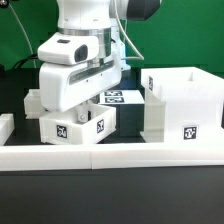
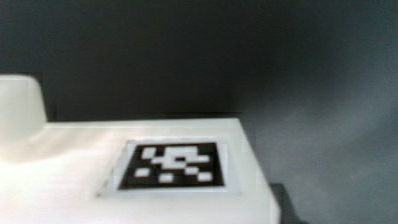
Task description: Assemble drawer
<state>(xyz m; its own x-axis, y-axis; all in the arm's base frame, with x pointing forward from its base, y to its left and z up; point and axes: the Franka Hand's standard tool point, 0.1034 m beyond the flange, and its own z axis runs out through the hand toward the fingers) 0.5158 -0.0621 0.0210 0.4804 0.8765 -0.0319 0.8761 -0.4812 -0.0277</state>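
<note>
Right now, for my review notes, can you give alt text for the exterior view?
A white robot hand sits low over a small white tagged tray on the exterior view's left, its grip hidden. A tall white box case stands apart on that view's right, and a long low white rail runs across the front.

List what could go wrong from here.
Jaws sit low at the tray, most likely closed on its wall: a poor grip might let it slip or tilt. The box case stands close on the exterior view's right: swinging the tray across could knock it. The rail lies just in front and could snag a dragged tray.
</note>
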